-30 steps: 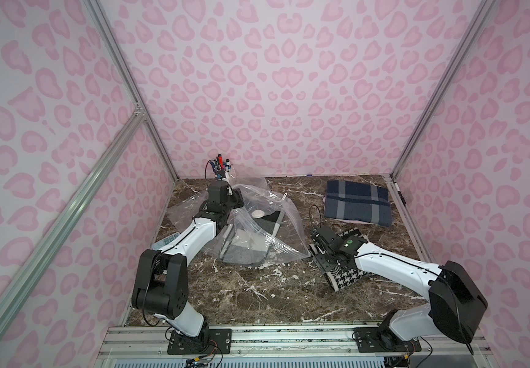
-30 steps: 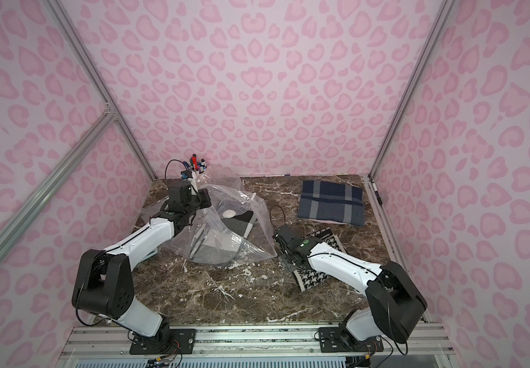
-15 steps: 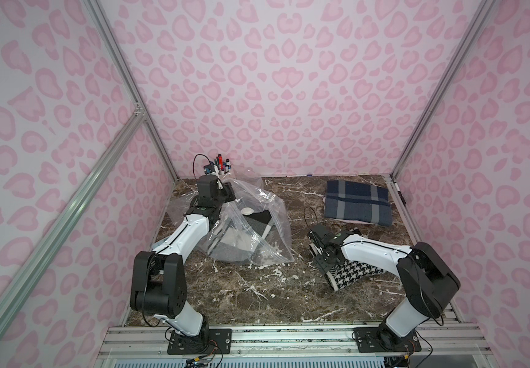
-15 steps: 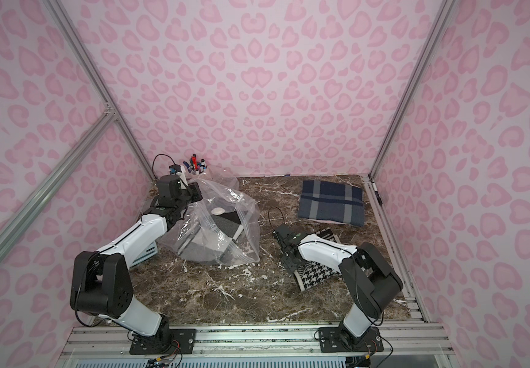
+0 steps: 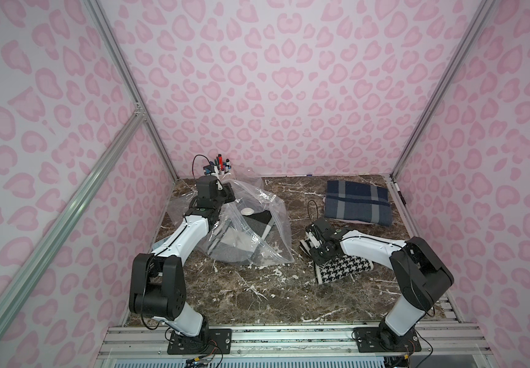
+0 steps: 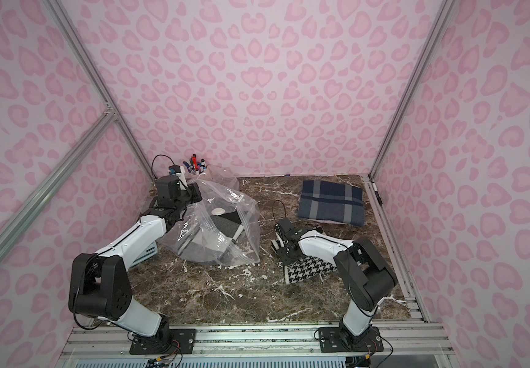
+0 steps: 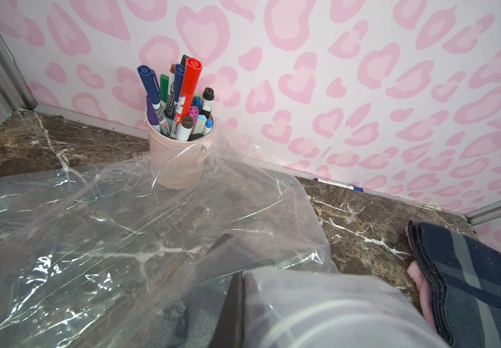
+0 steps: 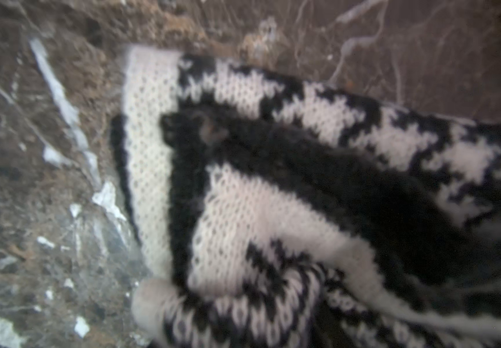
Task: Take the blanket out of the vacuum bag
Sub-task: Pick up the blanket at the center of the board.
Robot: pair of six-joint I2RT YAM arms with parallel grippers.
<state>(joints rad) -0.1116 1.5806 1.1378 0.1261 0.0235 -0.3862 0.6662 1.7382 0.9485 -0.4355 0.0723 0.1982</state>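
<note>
Marble table: the vacuum bag lies far left, grey blanket inside; left fingers are closed, apparently pinching its plastic; right fingers sit on a houndstooth blanket, opening unclear.

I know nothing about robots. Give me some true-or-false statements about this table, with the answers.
1. A grey blanket lies inside the vacuum bag. True.
2. The cup of markers lies tipped over. False: it stands upright against the back wall.
3. The navy plaid blanket lies outside the bag. True.
4. The right pincer is at the navy plaid blanket. False: it is at the houndstooth blanket.
5. The bag's white valve disc shows on its upper face. True.
</note>
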